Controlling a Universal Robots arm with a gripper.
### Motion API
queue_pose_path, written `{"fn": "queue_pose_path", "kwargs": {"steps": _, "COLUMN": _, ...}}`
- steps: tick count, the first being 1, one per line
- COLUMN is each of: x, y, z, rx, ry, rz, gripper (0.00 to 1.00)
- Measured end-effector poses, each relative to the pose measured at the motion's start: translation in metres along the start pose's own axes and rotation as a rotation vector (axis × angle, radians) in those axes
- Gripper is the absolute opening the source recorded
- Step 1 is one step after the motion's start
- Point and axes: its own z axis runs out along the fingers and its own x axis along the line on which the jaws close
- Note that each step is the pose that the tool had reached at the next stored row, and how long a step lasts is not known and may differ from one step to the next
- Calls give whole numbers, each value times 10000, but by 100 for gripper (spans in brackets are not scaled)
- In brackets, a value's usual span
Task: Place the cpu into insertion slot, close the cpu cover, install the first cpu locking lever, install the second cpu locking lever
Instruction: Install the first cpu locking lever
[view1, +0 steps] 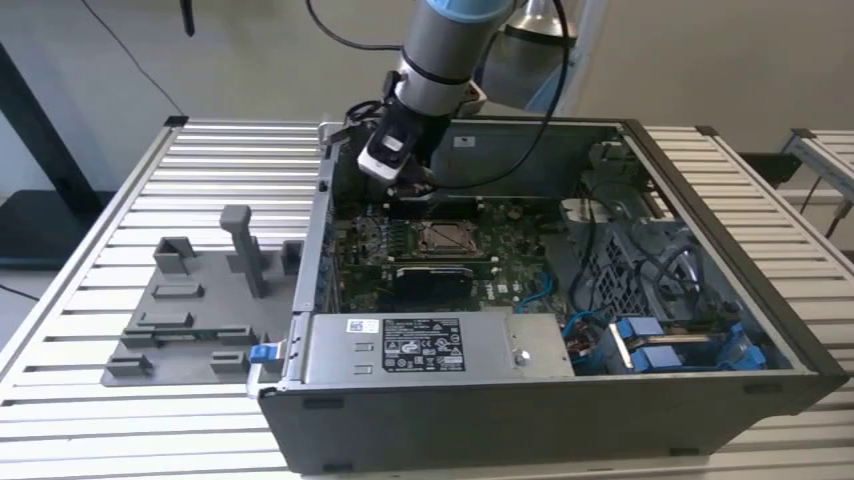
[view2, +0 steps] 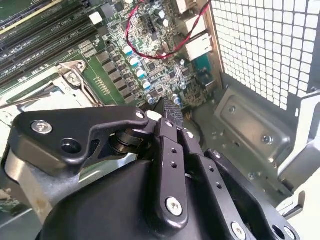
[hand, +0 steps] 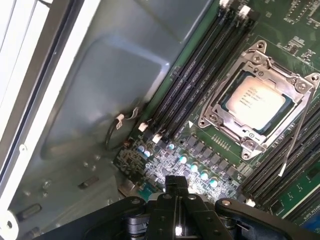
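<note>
Exterior view sat high and well back, looking down into the open computer case (view1: 534, 410) on the slatted table (view1: 200, 170). Both wrist views rode close, facing down past the gripper (hand: 176, 184) onto the green circuit board (hand: 295, 35). All three shared the insertion slot (view1: 443, 237).

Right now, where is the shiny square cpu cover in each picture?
Exterior view: the cpu cover lies mid-board inside the open case, near the tool.
Second wrist view: one silvery corner of it peeks out beside the tool's black body.
First wrist view: it frames the cpu.
Shared landmark: the long dark memory slots run alongside it.
</note>
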Motion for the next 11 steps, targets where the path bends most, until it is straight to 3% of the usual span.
{"fn": "queue_pose_path", "kwargs": {"steps": 3, "x": 0, "y": 0, "z": 0, "rx": 139, "ry": -36, "rz": -430, "gripper": 11}}
{"fn": "queue_pose_path", "kwargs": {"steps": 9, "x": 0, "y": 0, "z": 0, "rx": 155, "ry": -40, "rz": -481, "gripper": 11}}
{"fn": "queue_pose_path", "kwargs": {"steps": 11, "x": 0, "y": 1, "z": 0, "rx": 219, "ry": -70, "rz": -726, "gripper": 11}}
